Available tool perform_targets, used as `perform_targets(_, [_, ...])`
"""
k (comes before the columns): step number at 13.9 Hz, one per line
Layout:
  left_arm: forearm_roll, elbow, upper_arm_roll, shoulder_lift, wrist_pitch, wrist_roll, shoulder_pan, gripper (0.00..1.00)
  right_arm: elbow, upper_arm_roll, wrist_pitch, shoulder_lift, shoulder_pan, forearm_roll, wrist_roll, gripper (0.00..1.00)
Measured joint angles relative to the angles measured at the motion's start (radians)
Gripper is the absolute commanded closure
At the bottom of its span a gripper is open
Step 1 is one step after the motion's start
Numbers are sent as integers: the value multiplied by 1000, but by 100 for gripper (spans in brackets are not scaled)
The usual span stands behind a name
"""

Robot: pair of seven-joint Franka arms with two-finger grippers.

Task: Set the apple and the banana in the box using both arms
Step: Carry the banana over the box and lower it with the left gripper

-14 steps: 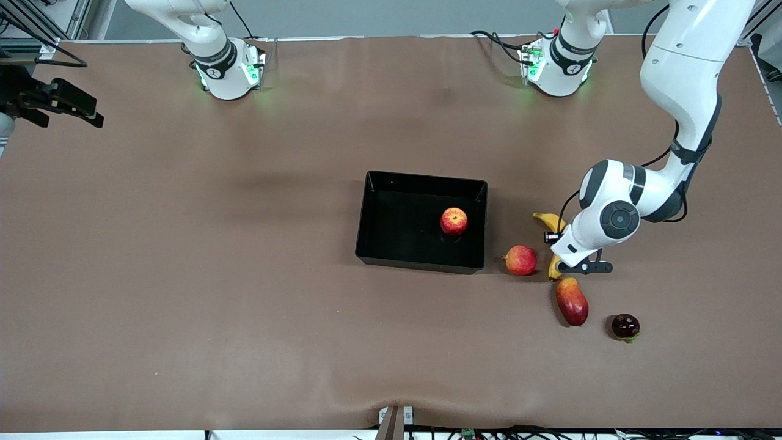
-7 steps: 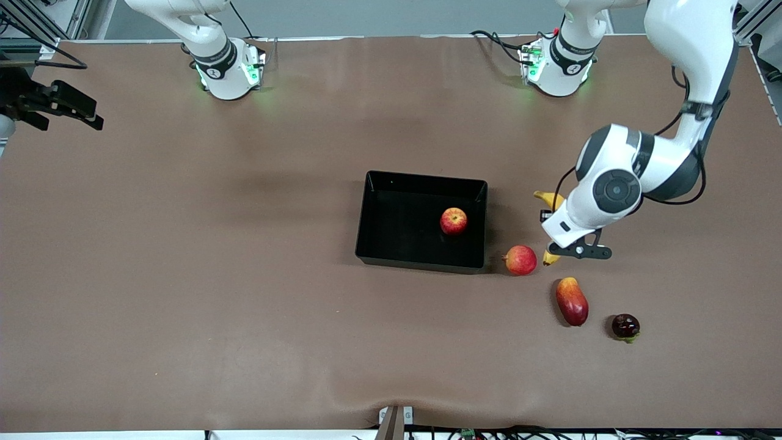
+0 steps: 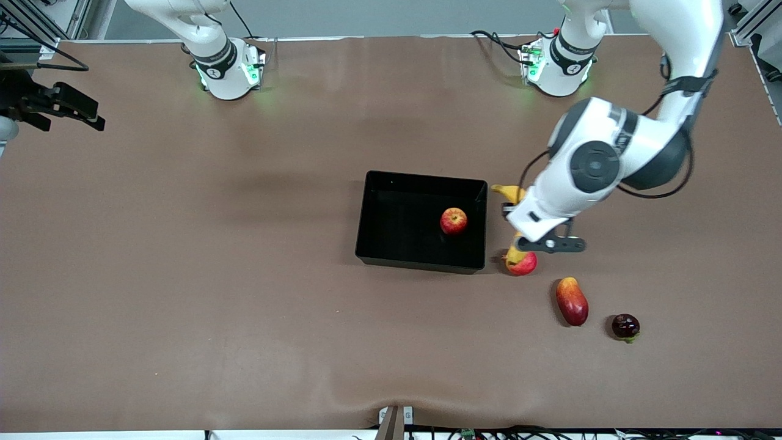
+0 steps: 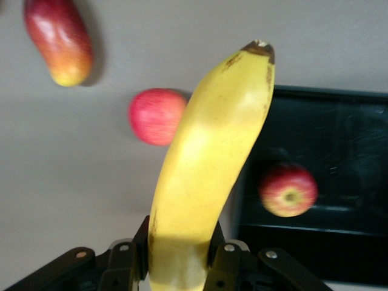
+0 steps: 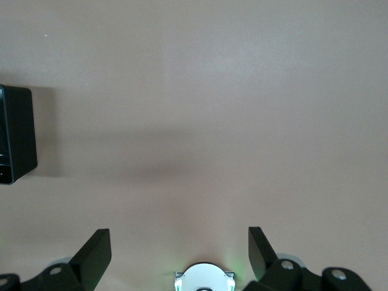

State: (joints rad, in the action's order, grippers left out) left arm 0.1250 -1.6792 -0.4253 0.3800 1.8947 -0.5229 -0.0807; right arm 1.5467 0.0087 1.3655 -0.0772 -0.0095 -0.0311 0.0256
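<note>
A brown-covered table (image 3: 183, 275) seen from a high camera facing two white robot arms. Near the middle sits the box (image 3: 366, 232), black and open-topped, and the apple (image 3: 453, 220) already rests inside it, toward the box's 3 o'clock wall. The step in hand appears to be carrying the banana to the box. The left gripper (image 3: 518, 227) is clamped on the banana (image 3: 509, 193), holding it up in the air just outside the box's 3 o'clock wall, over a pinkish-red round fruit (image 3: 523, 263) that lies on the table at the box's 4 o'clock corner. In the left wrist view the fingers (image 4: 223, 267) pinch the middle of the banana (image 4: 206, 163), whose dark tip points toward the box (image 4: 339, 97) with the apple (image 4: 288, 190) in it. The right gripper (image 5: 179, 254) waits with its fingers spread apart, holding nothing, over bare table well toward the right arm's end. At 4 o'clock from the round fruit lie a red-yellow mango-like fruit (image 3: 572, 300) and a dark round fruit (image 3: 625, 326). The next move likely calls for carrying the banana over the wall toward 9 o'clock, lowering it beside the apple, then letting go.
</note>
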Motion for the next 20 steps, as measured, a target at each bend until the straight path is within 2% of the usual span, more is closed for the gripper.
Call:
perform_targets(3, [0, 64, -1, 75, 2, -126, -97, 100, 2, 0, 0, 0, 0, 0, 0, 0])
perform_targets(6, [0, 113, 1, 142, 9, -148, -164, 100, 3, 0, 0, 0, 0, 0, -1, 0])
perform_targets(12, [53, 132, 8, 186, 19, -144, -176, 100, 3, 0, 0, 0, 0, 0, -1, 0])
perform_targets(20, [55, 133, 23, 312, 208, -228, -336, 100, 4, 0, 0, 0, 0, 0, -1, 0])
